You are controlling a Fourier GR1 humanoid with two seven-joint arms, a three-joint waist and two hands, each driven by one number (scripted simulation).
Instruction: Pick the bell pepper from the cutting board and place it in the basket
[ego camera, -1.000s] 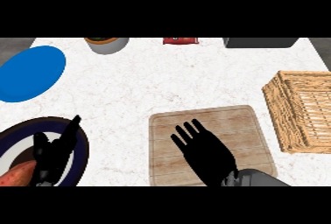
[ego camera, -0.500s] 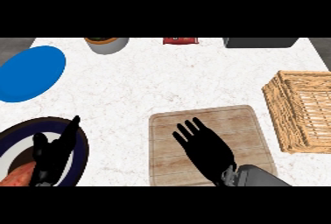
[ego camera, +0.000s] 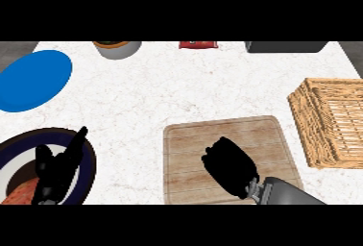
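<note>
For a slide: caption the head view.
Right hand over cutting board, basket to its right; left hand open above a plate.

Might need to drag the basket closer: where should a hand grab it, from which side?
Best bet: take the basket by its left wall's rim, coming down from above on the cutting board side. It sits flat and open-topped with upright woven walls, so a hand can hook over that rim; its right part runs out of view.
</note>
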